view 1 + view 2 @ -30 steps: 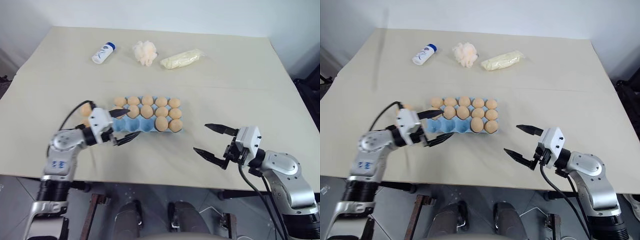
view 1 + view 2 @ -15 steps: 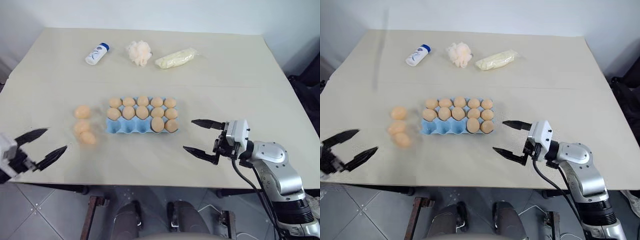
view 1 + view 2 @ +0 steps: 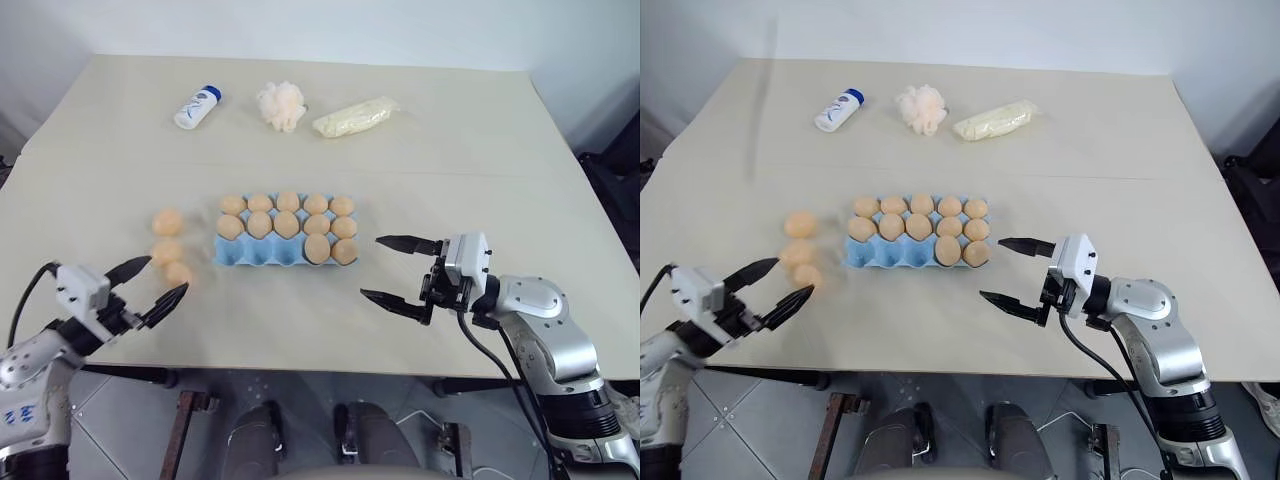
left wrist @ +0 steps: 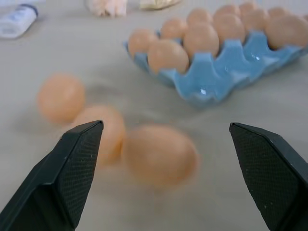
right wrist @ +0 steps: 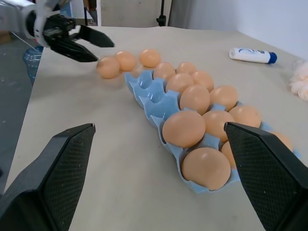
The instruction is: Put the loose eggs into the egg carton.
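The light blue egg carton [image 3: 250,254] lies mid-table. Its two far rows are full, and the near row holds two eggs at its right end. Three loose eggs [image 3: 167,221] [image 3: 166,250] [image 3: 179,272] lie in a line on the table just left of it. My left gripper [image 3: 168,274] is open at the front left, level, with its fingertips either side of the nearest loose egg [image 4: 159,154] and short of it. My right gripper [image 3: 371,267] is open and empty, pointing left at the carton's right end [image 5: 147,91].
Along the table's far side lie a white bottle with a blue cap [image 3: 197,106], a pale fluffy puff [image 3: 281,104] and a pale yellow bag [image 3: 360,116]. The table's front edge runs just below both grippers.
My left gripper left the carton's left end, swung out past the front left edge, and now sits by the nearest loose egg, open throughout. My right gripper edged left towards the carton.
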Available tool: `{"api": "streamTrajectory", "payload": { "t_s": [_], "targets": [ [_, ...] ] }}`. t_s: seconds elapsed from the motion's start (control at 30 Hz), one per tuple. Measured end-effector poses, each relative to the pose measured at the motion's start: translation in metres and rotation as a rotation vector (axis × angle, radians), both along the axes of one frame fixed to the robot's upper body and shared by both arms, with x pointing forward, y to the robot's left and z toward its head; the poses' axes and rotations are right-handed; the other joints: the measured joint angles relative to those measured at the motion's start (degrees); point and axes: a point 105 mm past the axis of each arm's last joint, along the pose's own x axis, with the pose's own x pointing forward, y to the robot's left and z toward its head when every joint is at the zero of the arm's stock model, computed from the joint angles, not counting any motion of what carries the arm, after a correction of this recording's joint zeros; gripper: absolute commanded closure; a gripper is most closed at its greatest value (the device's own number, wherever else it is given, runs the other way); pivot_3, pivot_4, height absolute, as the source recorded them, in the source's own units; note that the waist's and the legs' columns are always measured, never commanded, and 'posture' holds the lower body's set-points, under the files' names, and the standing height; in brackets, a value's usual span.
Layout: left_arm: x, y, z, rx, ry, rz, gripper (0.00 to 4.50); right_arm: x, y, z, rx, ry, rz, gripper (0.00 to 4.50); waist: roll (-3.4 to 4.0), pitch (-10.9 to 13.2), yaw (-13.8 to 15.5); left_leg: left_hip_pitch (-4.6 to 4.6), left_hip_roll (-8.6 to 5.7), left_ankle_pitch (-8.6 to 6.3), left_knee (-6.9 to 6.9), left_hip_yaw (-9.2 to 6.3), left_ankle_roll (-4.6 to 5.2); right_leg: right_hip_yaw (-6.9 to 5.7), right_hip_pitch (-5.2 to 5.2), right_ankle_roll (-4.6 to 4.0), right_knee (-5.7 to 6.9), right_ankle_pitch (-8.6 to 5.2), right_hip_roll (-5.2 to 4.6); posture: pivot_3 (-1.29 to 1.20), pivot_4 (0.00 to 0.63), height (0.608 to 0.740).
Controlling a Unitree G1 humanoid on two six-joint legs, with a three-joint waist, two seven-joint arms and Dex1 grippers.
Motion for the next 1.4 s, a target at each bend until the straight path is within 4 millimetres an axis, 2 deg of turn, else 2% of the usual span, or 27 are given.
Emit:
{"api": "streamTrajectory", "payload": {
  "t_s": [0.17,0.33,0.43,0.6,0.77,0.87,0.97,1.1,1.17,1.33,1.4],
  "targets": [
    [0.012,-0.009,-0.007,0.008,0.016,-0.014,0.03,-0.001,0.001,0.001,0.008,-0.004,-0.012,0.00,0.00,0.00,0.02,0.03,0.03,0.02,0.03,0.02,-0.03,0.02,0.00,0.01,0.06,0.00,0.05,0.00,0.150,0.740],
    [0.014,-0.016,-0.029,0.001,0.094,-0.032,0.03,-0.001,0.001,0.000,0.014,-0.003,-0.023,0.00,0.00,0.00,0.00,0.03,0.03,0.02,0.07,0.02,-0.04,0.04,0.00,0.03,0.08,0.02,0.04,0.00,0.150,0.740],
    [0.013,-0.015,-0.032,0.006,0.104,-0.035,0.62,0.000,0.001,0.001,0.017,-0.004,-0.031,0.00,0.00,0.00,0.07,0.04,0.03,0.02,0.06,0.01,-0.05,0.04,0.00,0.03,0.08,0.02,0.04,0.00,0.150,0.740],
    [0.013,-0.013,-0.031,0.021,0.084,-0.026,2.08,0.001,0.001,0.001,0.028,-0.005,-0.043,0.00,0.00,0.00,0.04,0.04,0.03,0.02,0.05,0.01,-0.05,0.04,0.00,0.03,0.08,0.02,0.04,0.00,0.150,0.740],
    [0.009,-0.018,-0.019,-0.023,0.041,-0.066,2.23,0.001,0.000,0.000,0.031,-0.001,-0.050,0.00,0.00,0.00,0.11,0.02,0.03,0.02,0.05,0.01,-0.04,0.03,0.01,0.03,0.07,0.02,0.03,0.00,0.150,0.740],
    [0.008,-0.032,0.003,-0.034,-0.034,-0.137,2.23,0.001,-0.001,-0.001,0.032,0.004,-0.058,0.00,0.00,0.00,0.15,0.03,0.03,0.02,0.05,0.01,-0.05,0.03,0.02,0.03,0.08,0.02,0.03,0.00,0.150,0.740],
    [0.015,-0.058,0.023,-0.030,-0.088,-0.243,2.23,0.000,-0.003,-0.004,0.032,0.012,-0.069,0.00,0.01,0.00,0.49,0.03,-0.02,0.05,0.10,0.01,-0.03,0.04,0.06,0.08,0.08,0.05,0.03,0.00,0.150,0.740],
    [0.032,-0.107,0.037,-0.051,-0.130,-0.396,2.23,0.001,-0.007,-0.003,0.035,0.006,-0.100,0.00,0.01,0.00,0.79,0.01,-0.04,0.04,0.31,0.02,0.02,0.06,0.12,0.22,0.08,0.13,0.03,0.00,0.150,0.740],
    [0.045,-0.124,0.040,-0.044,-0.131,-0.433,2.23,0.002,-0.008,-0.002,0.033,-0.002,-0.112,0.00,0.00,0.00,0.81,0.02,-0.05,0.06,0.35,0.05,0.06,0.12,0.12,0.26,0.09,0.15,0.05,0.00,0.150,0.740],
    [0.067,-0.150,0.032,-0.016,-0.081,-0.500,2.23,0.000,-0.011,-0.003,0.039,-0.004,-0.152,0.00,0.00,0.00,0.47,-0.03,0.01,0.23,0.35,0.07,-0.18,0.15,0.05,0.26,0.09,0.15,0.17,0.00,0.150,0.740],
    [0.070,-0.157,0.028,-0.007,-0.058,-0.535,1.55,-0.002,-0.012,-0.001,0.044,-0.015,-0.167,0.00,0.00,0.00,0.34,-0.08,0.03,0.23,0.35,0.09,-0.23,0.18,0.00,0.26,0.08,0.15,0.20,0.00,0.150,0.740]
  ]
}}
